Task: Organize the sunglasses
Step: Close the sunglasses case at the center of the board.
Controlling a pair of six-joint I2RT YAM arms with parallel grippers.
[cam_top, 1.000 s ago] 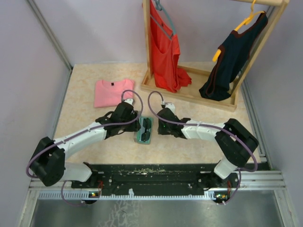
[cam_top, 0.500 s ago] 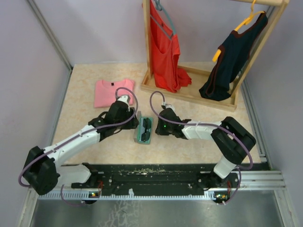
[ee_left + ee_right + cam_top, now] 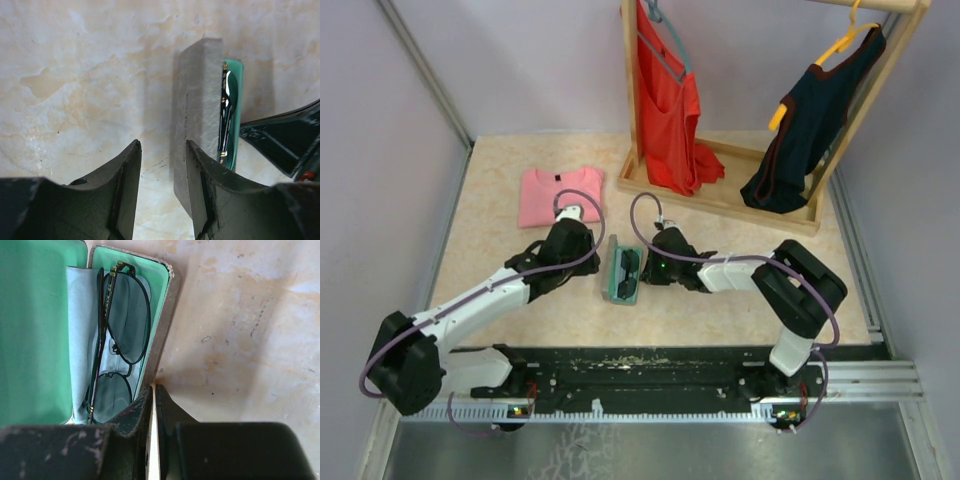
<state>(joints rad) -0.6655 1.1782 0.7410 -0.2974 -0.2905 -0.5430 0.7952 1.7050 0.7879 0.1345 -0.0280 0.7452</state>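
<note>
The sunglasses [image 3: 120,340] lie folded inside the open grey case [image 3: 623,272], on a light blue cloth [image 3: 80,325] over the green lining. In the left wrist view the case's grey lid [image 3: 197,100] stands on edge, with the sunglasses [image 3: 225,112] showing edge-on behind it. My left gripper [image 3: 162,150] is open and empty, its right finger [image 3: 210,185] close beside the lid's outer face. My right gripper [image 3: 154,389] is shut with nothing between its jaws, its tips against the outer wall of the case's rim [image 3: 162,335]. In the top view both grippers flank the case, the left gripper [image 3: 590,260] and the right gripper [image 3: 645,268].
A folded pink shirt [image 3: 560,195] lies at the back left. A wooden clothes rack [image 3: 720,195] at the back right holds a red top [image 3: 670,100] and a dark top [image 3: 805,130]. Purple walls close in both sides.
My left gripper has drawn back to the left, away from the case. My right gripper has edged slightly left against the case's right side.
</note>
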